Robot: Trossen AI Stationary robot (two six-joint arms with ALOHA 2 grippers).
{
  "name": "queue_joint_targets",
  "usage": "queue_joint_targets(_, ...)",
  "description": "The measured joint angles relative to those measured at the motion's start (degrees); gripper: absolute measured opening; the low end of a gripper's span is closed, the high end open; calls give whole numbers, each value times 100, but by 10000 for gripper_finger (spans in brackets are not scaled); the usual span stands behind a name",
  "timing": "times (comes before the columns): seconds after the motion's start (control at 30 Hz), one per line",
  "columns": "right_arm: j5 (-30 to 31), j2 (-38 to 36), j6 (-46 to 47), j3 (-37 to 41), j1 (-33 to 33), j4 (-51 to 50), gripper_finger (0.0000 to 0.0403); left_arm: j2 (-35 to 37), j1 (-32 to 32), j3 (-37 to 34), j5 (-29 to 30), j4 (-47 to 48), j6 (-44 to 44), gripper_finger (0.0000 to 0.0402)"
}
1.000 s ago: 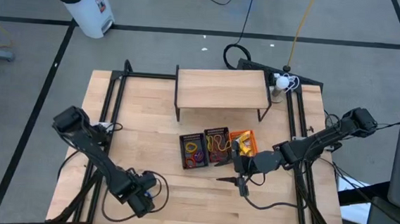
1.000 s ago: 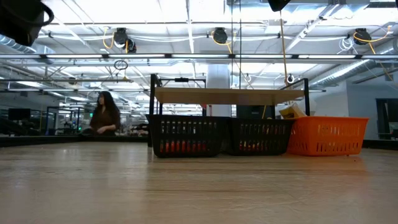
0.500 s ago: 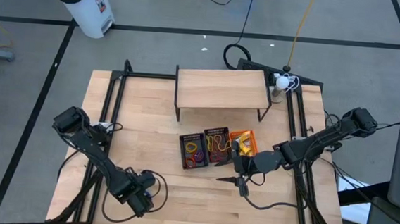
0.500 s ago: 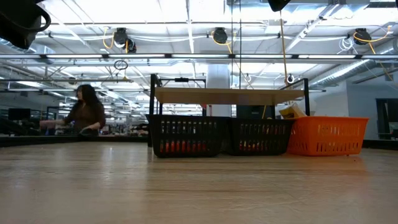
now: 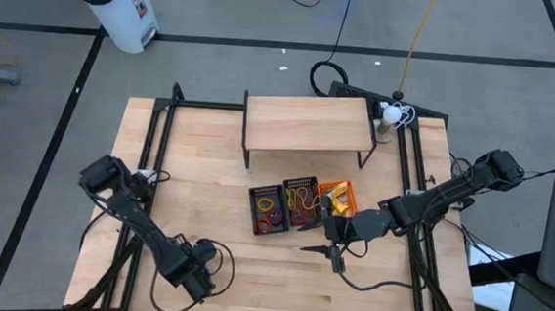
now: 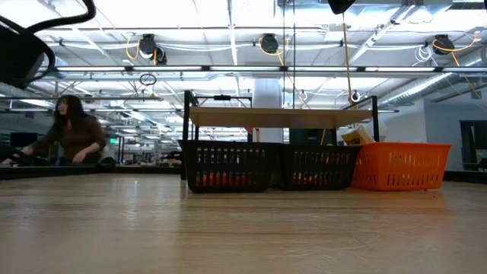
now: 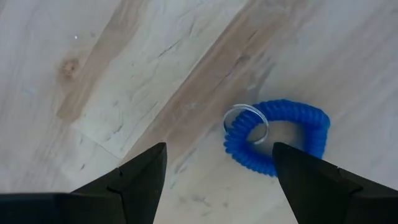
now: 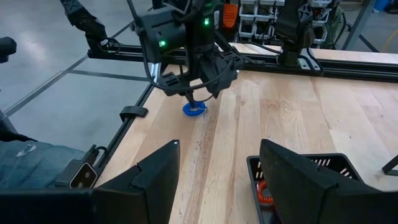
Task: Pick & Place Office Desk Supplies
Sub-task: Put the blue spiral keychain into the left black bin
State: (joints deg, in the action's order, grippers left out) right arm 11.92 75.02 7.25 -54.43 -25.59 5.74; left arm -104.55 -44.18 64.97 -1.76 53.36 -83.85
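Note:
A blue coiled band (image 7: 277, 134) with a metal key ring (image 7: 245, 121) lies flat on the wooden table (image 5: 278, 293), near its front left. My left gripper (image 7: 217, 149) hangs just above it, pointing down and open, with the coil beside one finger and touching neither. The right wrist view shows the same coil (image 8: 194, 109) under that gripper (image 8: 196, 99). My right gripper (image 8: 219, 146) hovers open and empty in front of the baskets (image 5: 326, 254). Two black baskets (image 5: 269, 209) (image 5: 301, 201) hold red, orange and yellow loops and rings.
An orange basket (image 5: 338, 194) stands to the right of the black ones, and all three sit in front of a wooden riser shelf (image 5: 309, 123). Black rails (image 5: 150, 156) run along both table sides. A person (image 6: 68, 137) is in the room beyond the table.
My left arm has leaned a little lower over the front left of the table, its gripper tipping slightly above the blue coil. In the background the person has walked toward the left.

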Motion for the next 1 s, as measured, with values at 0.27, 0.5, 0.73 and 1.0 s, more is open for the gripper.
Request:
queue_joint_targets(0.27, 1, 0, 1, 2, 0, 1, 210, -146, 151, 6, 65, -69, -55, 287)
queue_joint_targets(0.5, 0, 0, 22, 2, -2, -5, 210, -284, 238, 32, -89, -389, 175, 158)
queue_joint_targets(0.73, 0, 0, 13, 2, -2, -3, 210, -271, 401, 20, -217, -567, 472, 19)
queue_joint_targets(1.0, 2, 0, 0, 2, 1, 2, 210, 89, 862, -22, -161, -500, 1304, 9)
